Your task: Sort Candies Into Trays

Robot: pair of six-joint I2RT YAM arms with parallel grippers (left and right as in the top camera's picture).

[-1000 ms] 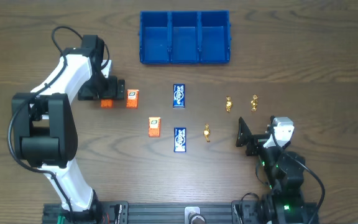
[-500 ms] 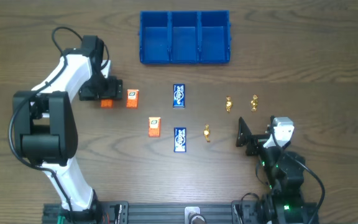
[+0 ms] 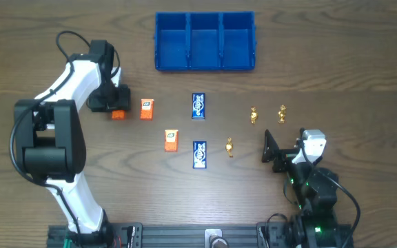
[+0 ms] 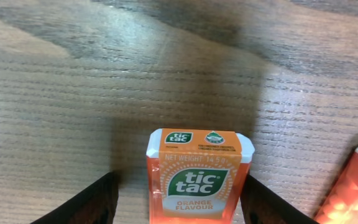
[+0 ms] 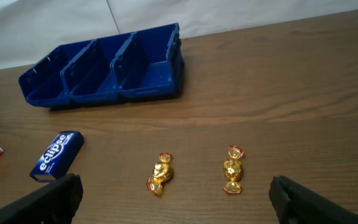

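Table: wood, everything lies on it
Tray: blue, three compartments side by side, at the far end of the spread, well apart from both grippers
Left gripper: pointing down at the left of the spread, open and holding nothing; its fingers stand either side of the first mint box
Right gripper: raised near its arm's base, spread wide with nothing between; two gold sweets lie ahead of it
Gum packs: two blue ones in the middle, one nearer the tray, the other nearer the arms
First mint box: orange, between the left fingers, a clear gap to one finger, close against the other
Other mint boxes: orange, one near the left gripper, one beside the nearer gum pack
Gold sweets: three, a pair side by side ahead of the right gripper, the third beside the nearer gum pack
Views: from above, the left gripper covers most of the first mint box; the left wrist view shows its label face and the finger gap
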